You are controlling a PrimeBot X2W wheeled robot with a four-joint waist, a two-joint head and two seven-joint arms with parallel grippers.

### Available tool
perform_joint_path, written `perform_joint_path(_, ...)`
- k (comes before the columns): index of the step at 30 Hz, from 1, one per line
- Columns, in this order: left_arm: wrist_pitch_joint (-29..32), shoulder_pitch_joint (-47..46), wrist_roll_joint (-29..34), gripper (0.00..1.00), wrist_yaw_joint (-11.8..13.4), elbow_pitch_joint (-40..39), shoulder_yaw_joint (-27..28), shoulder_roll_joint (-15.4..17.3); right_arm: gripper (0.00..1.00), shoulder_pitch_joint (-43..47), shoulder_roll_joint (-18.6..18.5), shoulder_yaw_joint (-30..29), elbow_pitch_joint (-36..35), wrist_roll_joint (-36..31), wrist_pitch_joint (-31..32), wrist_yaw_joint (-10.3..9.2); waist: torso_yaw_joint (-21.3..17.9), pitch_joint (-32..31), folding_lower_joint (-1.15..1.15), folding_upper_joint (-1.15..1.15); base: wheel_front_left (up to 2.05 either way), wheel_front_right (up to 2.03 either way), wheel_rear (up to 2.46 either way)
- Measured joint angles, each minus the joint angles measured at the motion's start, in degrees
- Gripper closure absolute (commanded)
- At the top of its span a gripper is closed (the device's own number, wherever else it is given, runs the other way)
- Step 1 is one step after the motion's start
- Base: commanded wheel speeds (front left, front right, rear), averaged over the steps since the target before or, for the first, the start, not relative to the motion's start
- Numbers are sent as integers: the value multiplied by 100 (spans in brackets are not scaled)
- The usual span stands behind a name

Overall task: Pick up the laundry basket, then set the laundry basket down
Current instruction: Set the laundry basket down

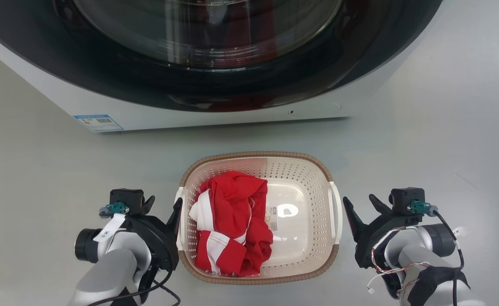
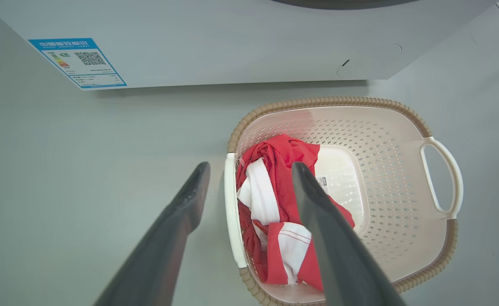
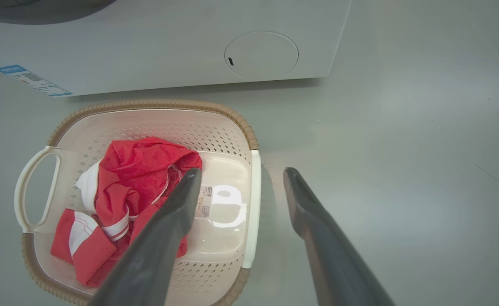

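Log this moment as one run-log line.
laundry basket: on floor, red-and-white clothing inside | left claw: open beside left handle | right claw: open beside right handle | grip: none yet

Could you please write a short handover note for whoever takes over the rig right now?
Left gripper: open, fingers beside the left handle, not closed on it.
Right gripper: open, lined up with the right handle, holding nothing.
Laundry basket: upright on the floor in front of the washing machine, with a red-and-white garment inside.
Done: both grippers are placed at the handles.
Left: the frames do not show whether a lift has happened. If not, close on both handles, lift, then set down.
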Motion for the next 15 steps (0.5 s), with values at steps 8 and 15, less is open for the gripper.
perform_joint_path(8,-97,269,126,0,44,-153,41,44,0,370,-119,-182,-339,40,0,-63,-59,-645,-1,0,0,0,0)
perform_joint_path(15,-99,501,146,0,265,-525,241,142,0,446,-291,-341,-812,-22,0,-215,-73,-1141,0,0,0,0,0)
